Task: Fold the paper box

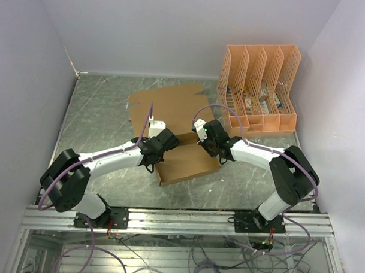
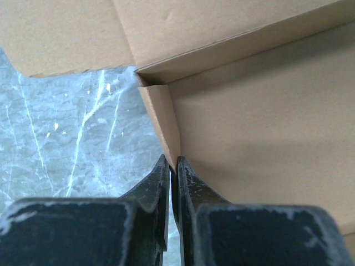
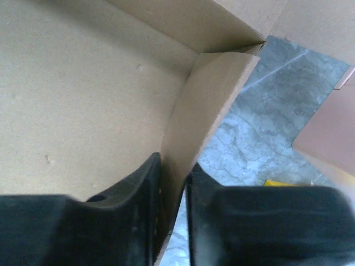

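Grey marbled tabletop (image 1: 99, 118) in front of you, pale walls (image 1: 174, 28) on 3 sides, orange file organizer (image 1: 259, 85) at the back right, paper box (image 1: 187, 163) mid-table (rear flap lying flat behind it), left gripper (image 2: 173, 166) pinching its left side wall, right gripper (image 3: 175, 177) partly open around its right side wall.

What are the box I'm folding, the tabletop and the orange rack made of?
The paper box: matte brown cardboard, creased fold lines, likely corrugated. The tabletop: glossy grey, veined like marble; possibly stone or laminate. The orange rack: probably moulded plastic, lattice walls.
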`<state>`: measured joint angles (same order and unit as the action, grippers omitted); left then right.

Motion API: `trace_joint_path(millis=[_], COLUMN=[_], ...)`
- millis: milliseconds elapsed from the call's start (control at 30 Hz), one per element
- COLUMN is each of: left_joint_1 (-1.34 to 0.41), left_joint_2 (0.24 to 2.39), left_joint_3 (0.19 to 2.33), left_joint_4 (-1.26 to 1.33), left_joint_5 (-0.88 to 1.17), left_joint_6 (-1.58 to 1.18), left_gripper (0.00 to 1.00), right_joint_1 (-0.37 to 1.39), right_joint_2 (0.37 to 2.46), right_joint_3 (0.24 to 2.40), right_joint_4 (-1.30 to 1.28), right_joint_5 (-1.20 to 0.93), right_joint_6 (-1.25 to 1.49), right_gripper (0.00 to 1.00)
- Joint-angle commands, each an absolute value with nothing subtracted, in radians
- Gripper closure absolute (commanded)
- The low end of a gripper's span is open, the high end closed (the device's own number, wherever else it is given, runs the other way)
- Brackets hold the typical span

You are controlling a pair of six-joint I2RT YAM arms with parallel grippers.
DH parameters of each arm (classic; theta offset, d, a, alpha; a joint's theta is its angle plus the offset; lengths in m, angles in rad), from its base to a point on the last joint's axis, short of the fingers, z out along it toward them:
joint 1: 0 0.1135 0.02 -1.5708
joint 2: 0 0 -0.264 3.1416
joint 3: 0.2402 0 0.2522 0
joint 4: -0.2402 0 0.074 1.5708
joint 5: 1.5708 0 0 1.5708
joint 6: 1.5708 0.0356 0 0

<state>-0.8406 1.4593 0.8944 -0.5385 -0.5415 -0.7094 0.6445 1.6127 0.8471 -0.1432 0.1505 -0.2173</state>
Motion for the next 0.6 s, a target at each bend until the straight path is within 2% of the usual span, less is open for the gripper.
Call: trace_joint_path(millis=[0, 100, 467, 533, 567], left_joint_1=[-0.876, -0.887, -0.909, -0.911, -0.912], left_joint_2=[1.414, 1.384, 1.330, 1.328, 1.330], left_joint_3=[0.922, 0.904, 0.860, 0.851, 0.848], left_joint_4=[-0.520, -0.514, -0.521, -0.516, -0.516], left_joint_5=[-0.600, -0.612, -0.643, -0.643, -0.642], left_joint_6=[-0.719, -0.758, -0.843, -0.848, -0.849], left_gripper=[0.89, 0.89, 0.91, 0.91, 0.91], right_joint_1=[0.638, 0.615, 0.587, 0.586, 0.587], right_joint_2=[1.633, 1.622, 1.570, 1.572, 1.578], right_joint_3=[0.876, 0.884, 0.852, 0.852, 0.855], right_joint_4=[-0.228, -0.251, -0.354, -0.365, -0.369], right_joint_5=[0.123, 0.071, 0.019, 0.017, 0.018], right_joint_6=[-0.299, -0.289, -0.292, -0.289, -0.288], right_gripper=[0.69, 0.63, 0.64, 0.72, 0.80])
